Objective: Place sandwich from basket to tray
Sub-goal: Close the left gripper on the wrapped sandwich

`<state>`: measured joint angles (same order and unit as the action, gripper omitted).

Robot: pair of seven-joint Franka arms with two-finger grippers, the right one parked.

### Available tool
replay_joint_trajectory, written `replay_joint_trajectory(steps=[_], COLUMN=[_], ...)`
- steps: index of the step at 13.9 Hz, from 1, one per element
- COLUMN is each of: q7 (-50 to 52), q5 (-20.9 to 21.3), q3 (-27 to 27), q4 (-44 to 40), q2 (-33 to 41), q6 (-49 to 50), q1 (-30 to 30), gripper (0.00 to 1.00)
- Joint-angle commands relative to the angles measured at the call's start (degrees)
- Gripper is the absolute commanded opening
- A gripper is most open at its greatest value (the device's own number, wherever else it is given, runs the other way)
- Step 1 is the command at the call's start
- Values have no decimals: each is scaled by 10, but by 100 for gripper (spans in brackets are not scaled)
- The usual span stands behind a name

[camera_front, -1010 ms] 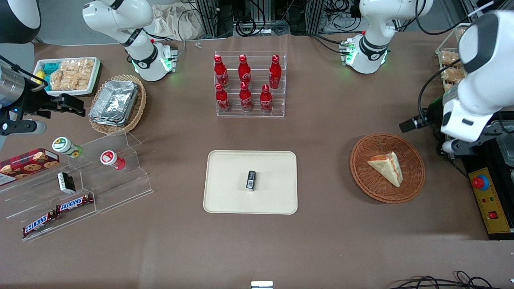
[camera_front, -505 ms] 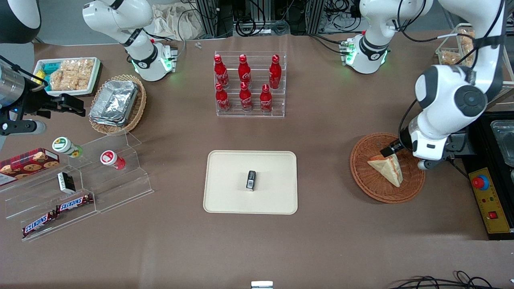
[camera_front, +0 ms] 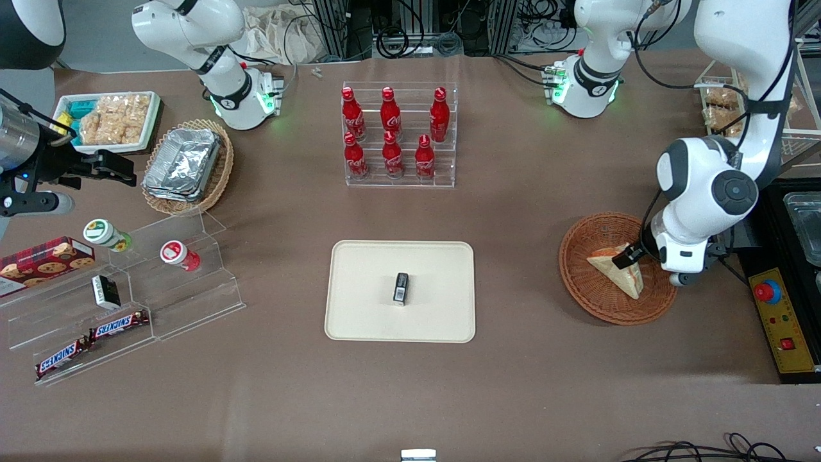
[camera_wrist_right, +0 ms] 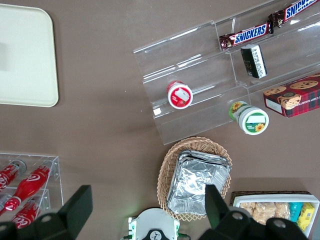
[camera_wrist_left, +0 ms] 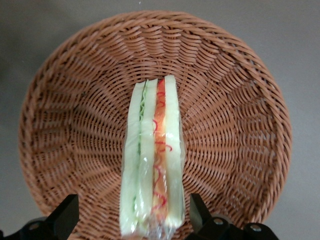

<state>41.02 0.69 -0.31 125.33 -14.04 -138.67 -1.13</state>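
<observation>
Wicker basket point(camera_wrist_left: 235, 100), sandwich point(camera_wrist_left: 152, 160) below pincer point(camera_wrist_left: 132, 220) fingers

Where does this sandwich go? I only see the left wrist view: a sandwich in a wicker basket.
Observer: Onto the tray, a cream rectangle on the table beside the basket, toward the parked arm's end.
Operator: Is the tray bare?
Observer: No, a small dark packet lies near its middle.
Operator: How high is the gripper?
Observer: In the front view the gripper hangs low over the basket, open, with its fingers still above the sandwich.
</observation>
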Motion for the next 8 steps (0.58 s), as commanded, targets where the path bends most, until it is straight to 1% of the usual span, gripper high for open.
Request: replay_joint_trajectory(steps=[1,2,3,4,5,6,7,8], q7=[33,33,33,33,33,33,32,31], q5=[17,17,17,17,17,17,17,17], q3=[0,0,0,0,0,0,0,0], q4=[11,11,10,8,7,6,5,5], q2=[-19,-26,-34,-40,-42,-42,-39,-29], q6=[-38,-47,-52,-53,-56,-58,-58,-56], q1=[-3,-3,-3,-3,-3,-3,-3,-3], gripper=[100,100,97,69,38,14,1,0])
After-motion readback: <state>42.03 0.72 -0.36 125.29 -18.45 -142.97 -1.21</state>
